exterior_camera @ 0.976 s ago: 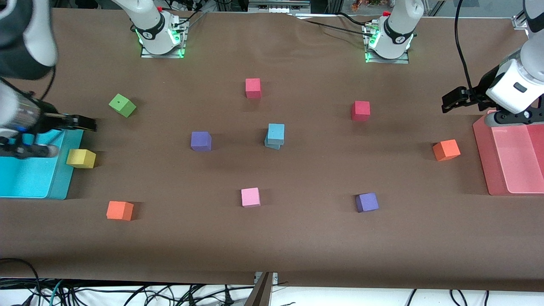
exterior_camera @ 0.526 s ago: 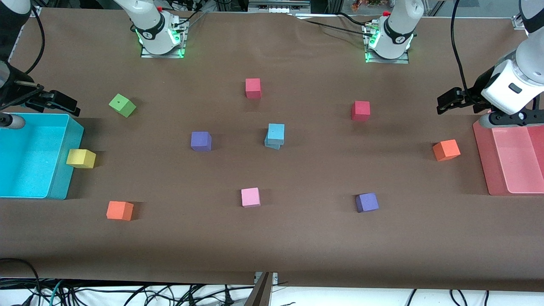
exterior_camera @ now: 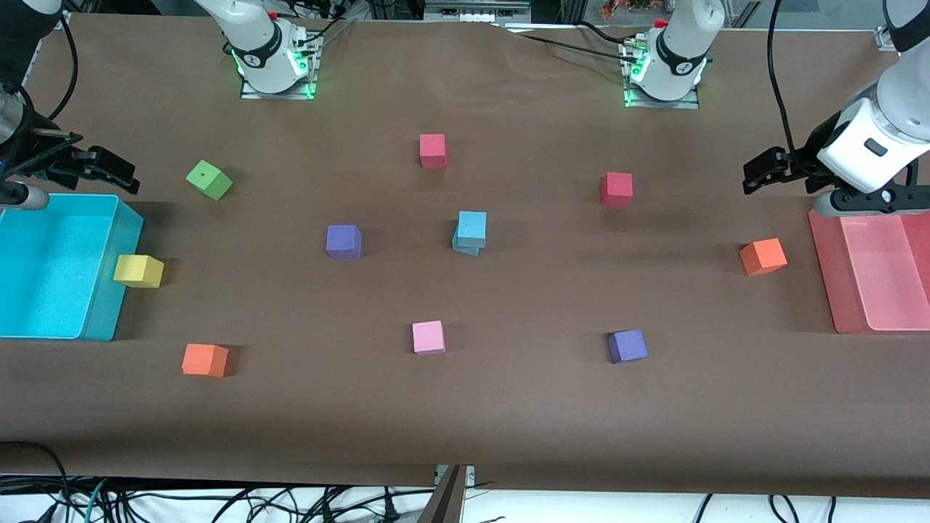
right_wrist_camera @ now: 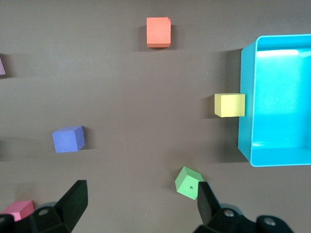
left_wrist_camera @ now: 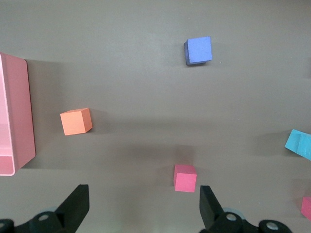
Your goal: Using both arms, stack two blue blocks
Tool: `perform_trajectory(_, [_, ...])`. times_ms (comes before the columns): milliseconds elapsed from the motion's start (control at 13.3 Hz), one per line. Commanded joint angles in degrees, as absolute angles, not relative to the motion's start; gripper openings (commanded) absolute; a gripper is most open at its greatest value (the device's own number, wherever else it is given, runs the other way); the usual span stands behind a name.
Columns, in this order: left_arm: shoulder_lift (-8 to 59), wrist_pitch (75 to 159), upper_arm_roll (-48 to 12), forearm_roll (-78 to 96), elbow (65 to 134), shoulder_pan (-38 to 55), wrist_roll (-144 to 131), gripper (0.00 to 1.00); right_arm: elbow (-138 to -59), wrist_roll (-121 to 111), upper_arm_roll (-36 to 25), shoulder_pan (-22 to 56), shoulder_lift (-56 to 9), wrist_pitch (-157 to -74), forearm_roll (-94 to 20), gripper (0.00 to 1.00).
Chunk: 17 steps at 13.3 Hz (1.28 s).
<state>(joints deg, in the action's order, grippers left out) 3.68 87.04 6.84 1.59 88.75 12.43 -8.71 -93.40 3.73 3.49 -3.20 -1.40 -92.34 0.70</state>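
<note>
Blue blocks: the two blue blocks (exterior_camera: 471,232) already sit one on the other at the middle of the counter (exterior_camera: 508,407); the upper cube is skewed, so the lower one peeks out at the edge nearer the front camera.
Neighbours: a purple cube (exterior_camera: 343,241) at 9 o'clock of the stack, a pink cube (exterior_camera: 428,337) at 7 o'clock, red cubes at 11 o'clock (exterior_camera: 432,150) and 2 o'clock (exterior_camera: 616,189).
Left end effector: the left end effector (exterior_camera: 759,168) hangs in the air by the pink tray (exterior_camera: 825,269), fingers spread wide, holding nothing.
Right end effector: the right end effector (exterior_camera: 109,168) hangs over the corner of the cyan bin (exterior_camera: 109,305), fingers spread apart, empty.
Stage: the stack looks finished and both arms stand well apart from it, so the step in hand seems to be clearing away.
Doing it well: keep both arms high and out at their own ends of the counter, with no pass over the middle; foam cubes are light, and a brush from a finger or cable would likely topple the skewed upper cube.
Risk: the offset leaves less support under the upper cube, so a jolt to the counter could shift it.
</note>
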Motion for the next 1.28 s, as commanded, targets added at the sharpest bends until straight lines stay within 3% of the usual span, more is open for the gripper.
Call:
perform_trajectory(0, [3.78,87.10,4.40,2.55,87.89,9.59,-8.61,1.00,-93.44,2.72,4.57,-4.48,0.18,-91.32,1.41,1.00])
perform_trajectory(300, [3.60,87.10,1.94,2.37,87.63,8.17,-8.96,1.00,-93.08,2.81,4.48,-3.78,-0.35,-92.11,1.41,1.00])
perform_trajectory(1201, [4.22,87.01,2.20,1.58,87.28,7.91,-8.35,1.00,-93.08,2.81,4.22,-3.96,-1.05,-91.85,1.41,1.00])
